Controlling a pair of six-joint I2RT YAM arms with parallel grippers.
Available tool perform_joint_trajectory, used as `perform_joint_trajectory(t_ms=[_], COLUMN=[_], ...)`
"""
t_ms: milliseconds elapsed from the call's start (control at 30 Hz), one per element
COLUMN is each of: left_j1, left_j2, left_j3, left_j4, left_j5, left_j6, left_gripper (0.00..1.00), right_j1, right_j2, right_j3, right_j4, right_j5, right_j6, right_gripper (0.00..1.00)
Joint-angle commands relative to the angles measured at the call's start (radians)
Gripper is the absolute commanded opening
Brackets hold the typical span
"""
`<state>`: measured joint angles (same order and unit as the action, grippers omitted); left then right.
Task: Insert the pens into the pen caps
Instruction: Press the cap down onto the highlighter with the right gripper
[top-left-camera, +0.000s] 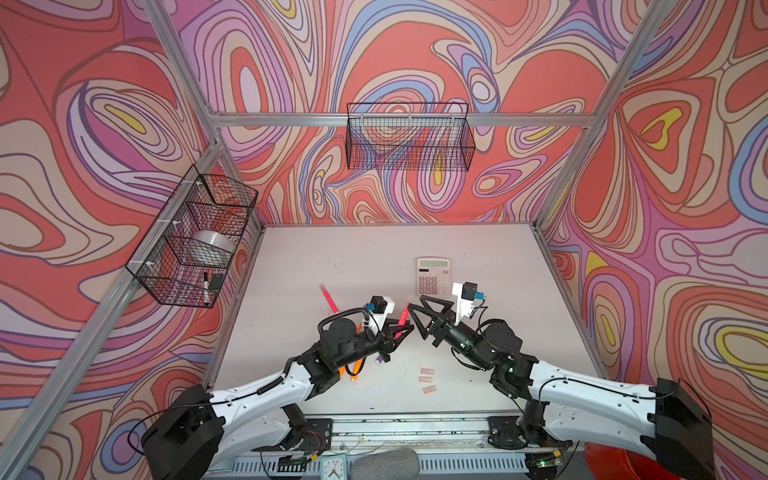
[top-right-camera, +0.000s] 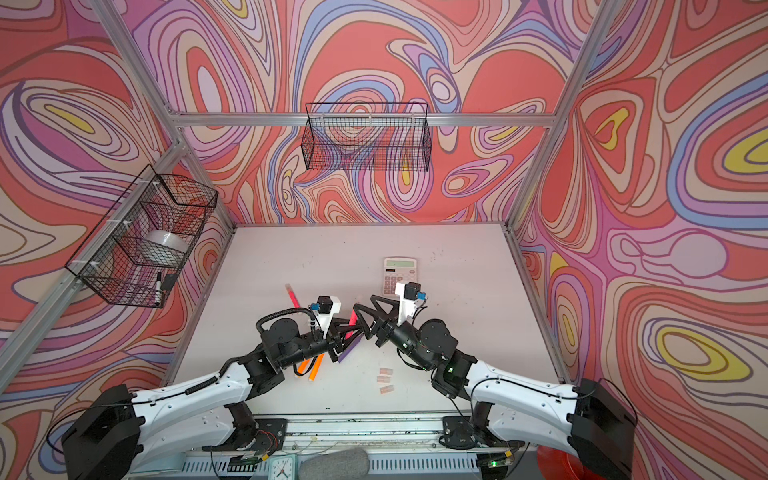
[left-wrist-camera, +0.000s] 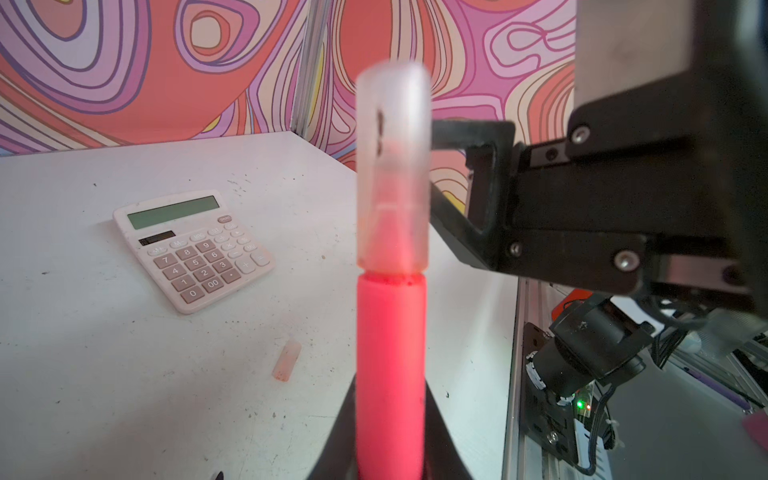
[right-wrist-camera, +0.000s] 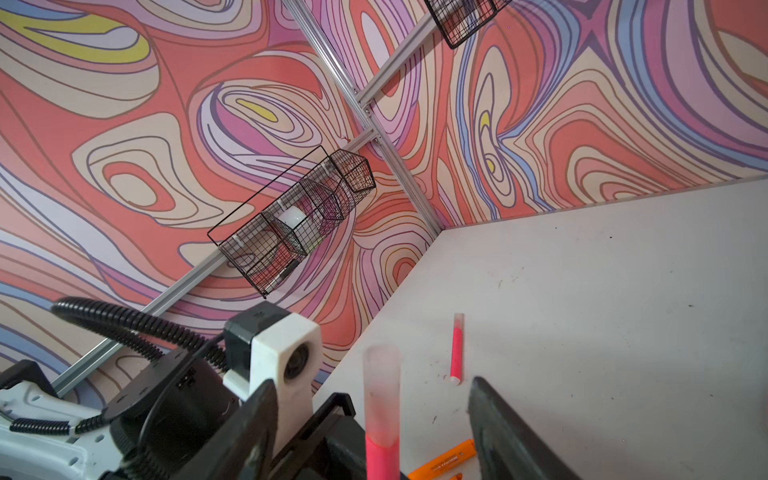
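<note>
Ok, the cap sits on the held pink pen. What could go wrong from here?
1. The right gripper stands open with a finger on each side of the cap. If it backs away crookedly, it could knock the cap loose or tilt the pen in the shut left gripper.
2. The orange pens lie under the left arm. Lowering the pen there might push them away.

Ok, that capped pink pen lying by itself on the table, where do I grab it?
Take the pen by its pink barrel, mid-length, from straight above, pinching across its width. It lies flat on the table, bare either side; holding the cap might pull it off.
</note>
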<state>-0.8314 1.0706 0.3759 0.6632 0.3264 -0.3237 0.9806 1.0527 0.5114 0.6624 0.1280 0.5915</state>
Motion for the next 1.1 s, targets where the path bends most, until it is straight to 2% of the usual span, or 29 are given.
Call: perform_joint_trajectory(t_ms=[0, 667, 900, 1067], left_j1=[0.0, 0.0, 0.0, 0.0], left_j2=[0.017, 0.038, 0.028, 0.03], left_j3=[-0.016, -0.031, -0.033, -0.011], left_j4=[0.049, 0.035, 0.027, 0.027], left_j5=[0.027, -0.044, -0.07, -0.13], left_j6=[0.065, 0.095, 0.109, 0.126], left_gripper=[0.0, 0.0, 0.0, 0.0], right_j1=[-0.003, -0.001, -0.001, -0.002], right_j2=[0.042, 0.098, 0.118, 0.14], right_j3=[0.048, 0.096, 0.117, 0.139], right_j4=[-0.068, -0.101, -0.125, -0.163], right_j5=[0.029, 0.009, -0.013, -0.041], right_j6=[0.008, 0.039, 0.05, 0.07], right_gripper=[0.67, 0.22, 0.02, 0.0])
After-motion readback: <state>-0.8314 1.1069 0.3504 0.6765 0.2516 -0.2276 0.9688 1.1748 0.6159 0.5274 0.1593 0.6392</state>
